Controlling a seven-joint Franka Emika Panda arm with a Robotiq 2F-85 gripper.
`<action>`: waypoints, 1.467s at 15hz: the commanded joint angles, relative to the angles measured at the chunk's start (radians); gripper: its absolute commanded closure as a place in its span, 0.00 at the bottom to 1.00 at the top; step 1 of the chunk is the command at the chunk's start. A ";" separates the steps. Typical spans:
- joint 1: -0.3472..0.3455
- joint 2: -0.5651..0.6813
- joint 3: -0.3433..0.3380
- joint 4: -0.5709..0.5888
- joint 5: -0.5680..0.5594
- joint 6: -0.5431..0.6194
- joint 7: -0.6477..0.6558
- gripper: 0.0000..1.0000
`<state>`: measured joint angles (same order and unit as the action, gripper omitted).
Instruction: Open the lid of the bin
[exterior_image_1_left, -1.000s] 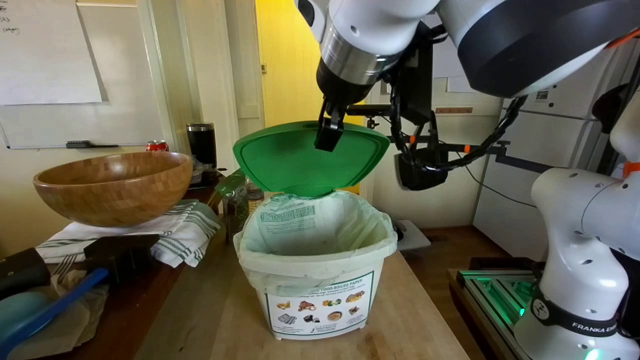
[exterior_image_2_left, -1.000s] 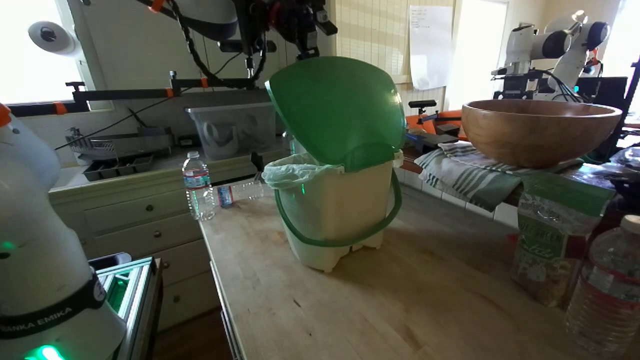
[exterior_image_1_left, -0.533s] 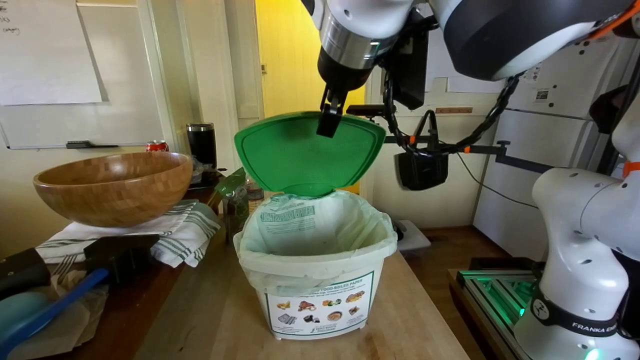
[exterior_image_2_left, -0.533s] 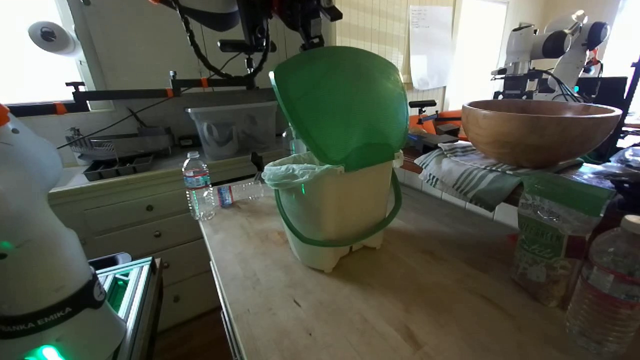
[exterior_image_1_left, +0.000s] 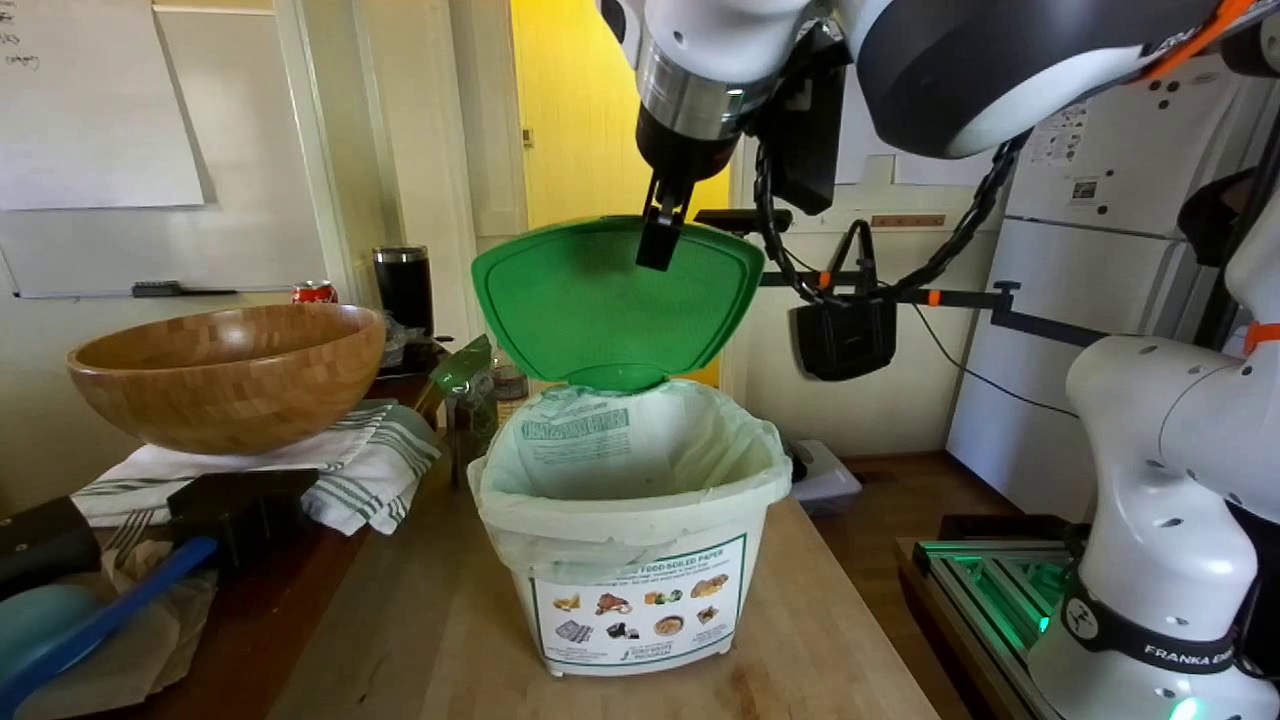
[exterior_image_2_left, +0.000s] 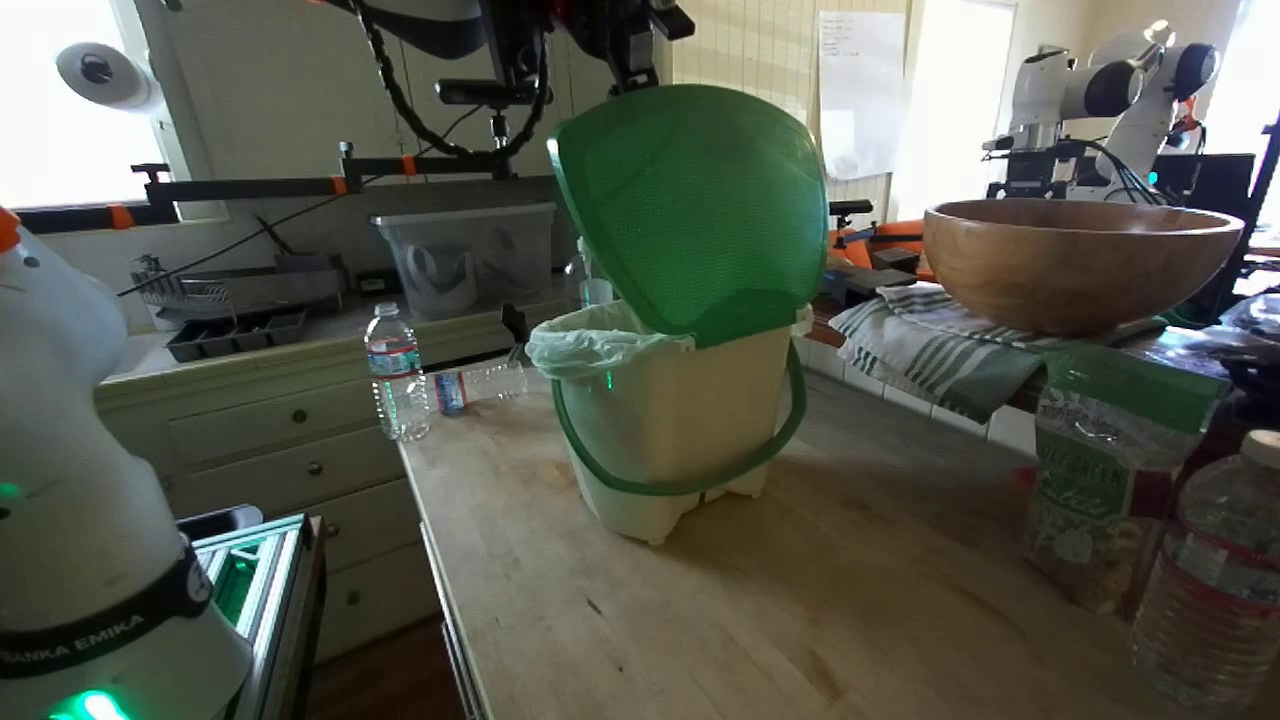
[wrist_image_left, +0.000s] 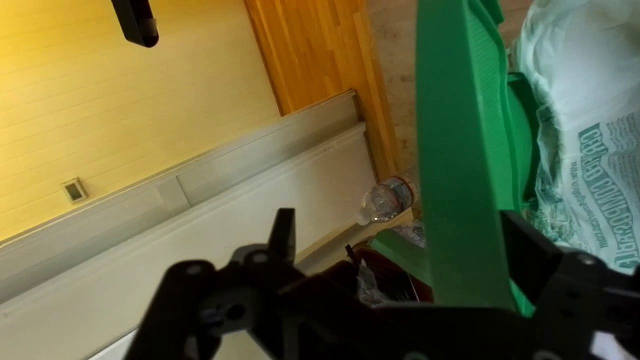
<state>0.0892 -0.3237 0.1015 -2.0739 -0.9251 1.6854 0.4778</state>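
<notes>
The white bin stands upright on the wooden counter, its label facing forward and its pale green liner exposed. The bin also shows in an exterior view from behind. The green lid stands raised on its rear hinge, nearly upright; its back shows in an exterior view. My gripper is open with the lid edge between its fingers. One finger lies against or very near the lid's inner face; the other is well apart from it. In an exterior view the gripper is at the lid's top edge.
A brown wooden bowl sits on a striped towel beside the counter. Water bottles stand and lie at the counter's edge. A green-topped food bag and another bottle are behind the bin.
The lid has swung further up and back about its hinge. My gripper has risen with it, one finger on its inner side. The bin has shifted very slightly.
</notes>
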 joint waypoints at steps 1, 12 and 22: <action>-0.011 -0.020 -0.003 0.000 0.024 0.009 -0.023 0.00; -0.026 -0.042 -0.014 0.006 0.027 0.008 -0.017 0.00; -0.041 -0.060 -0.022 0.009 0.042 0.004 -0.014 0.00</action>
<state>0.0573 -0.3637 0.0812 -2.0668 -0.9035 1.6854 0.4776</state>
